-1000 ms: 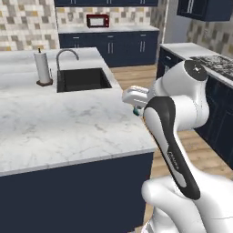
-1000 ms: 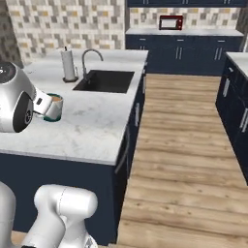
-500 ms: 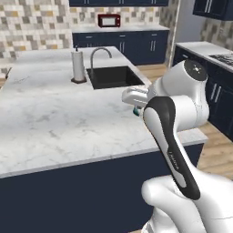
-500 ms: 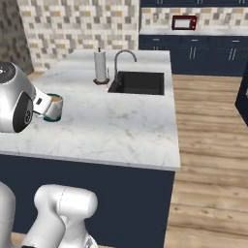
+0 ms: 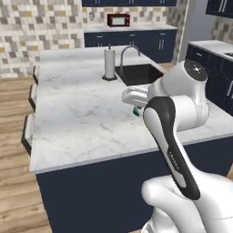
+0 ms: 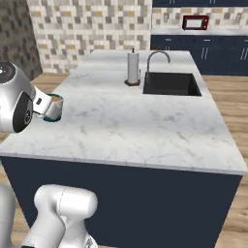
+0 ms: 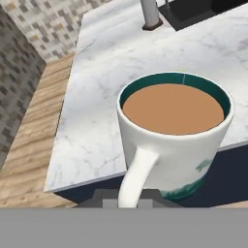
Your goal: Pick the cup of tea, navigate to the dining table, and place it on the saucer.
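The cup of tea point(image 7: 174, 140), white with a teal pattern and brown liquid up to the rim, sits close in the hand view. Its handle runs down between the fingers of my gripper point(image 7: 127, 196), which is shut on it. From the right base view the cup of tea point(image 6: 54, 107) hangs at the end of the gripper point(image 6: 46, 106), above the near left corner of the dining table point(image 6: 145, 126). In the left base view a teal sliver of the cup point(image 5: 135, 111) peeks from under the gripper point(image 5: 134, 103), above the dining table point(image 5: 82, 118). The saucer is out of view.
A sink point(image 6: 170, 83) with a curved tap point(image 6: 157, 58) and a paper towel roll point(image 6: 132, 68) occupy the marble top's far end. Stools point(image 5: 30, 127) line its left side. Navy wall counters with a red microwave point(image 5: 118, 19) stand behind. The floor is wood.
The whole scene has shifted in both base views, so the base has driven along the marble top. The cup stays held in the gripper in the same pose.
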